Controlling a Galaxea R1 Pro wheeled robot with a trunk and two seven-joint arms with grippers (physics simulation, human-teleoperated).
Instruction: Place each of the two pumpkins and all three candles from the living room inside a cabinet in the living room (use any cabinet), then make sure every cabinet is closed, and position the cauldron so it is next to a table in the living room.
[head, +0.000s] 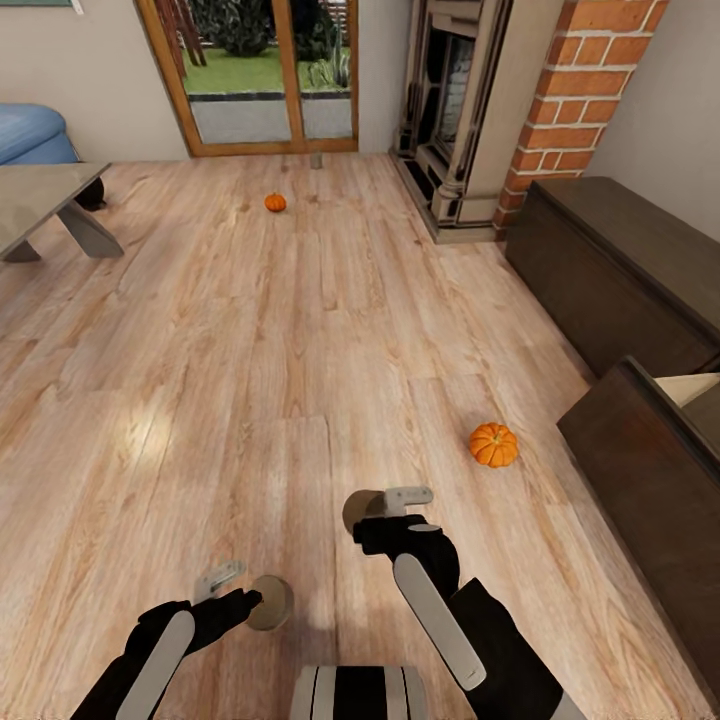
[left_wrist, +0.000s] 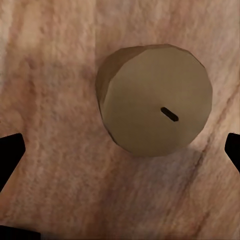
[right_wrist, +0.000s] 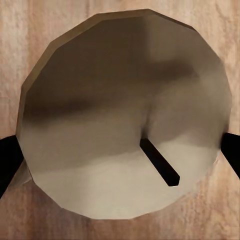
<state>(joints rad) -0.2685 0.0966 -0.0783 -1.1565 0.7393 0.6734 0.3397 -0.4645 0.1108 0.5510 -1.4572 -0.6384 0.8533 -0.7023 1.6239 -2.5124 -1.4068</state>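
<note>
While both arms reached down over the wooden floor, each pincer stood over a candle. Left pincer: jaws apart, one short pale candle upright on the floor between the dark fingertips, not touching either. Right pincer: second candle between its fingertips, wick visible, the tips at the candle's two sides; whether they pressed on it could not be told. Near pumpkin: orange, ribbed, on the floor ahead and to the right of the right pincer, near the open drawer of the dark-brown cabinet along the right wall. Far pumpkin: on the floor well apart, toward the glass doors. Third small pale item: at the doors' threshold, too small to identify. Desk: grey-topped, at far left, beside a blue sofa. Brick fireplace: beyond the cabinet.
</note>
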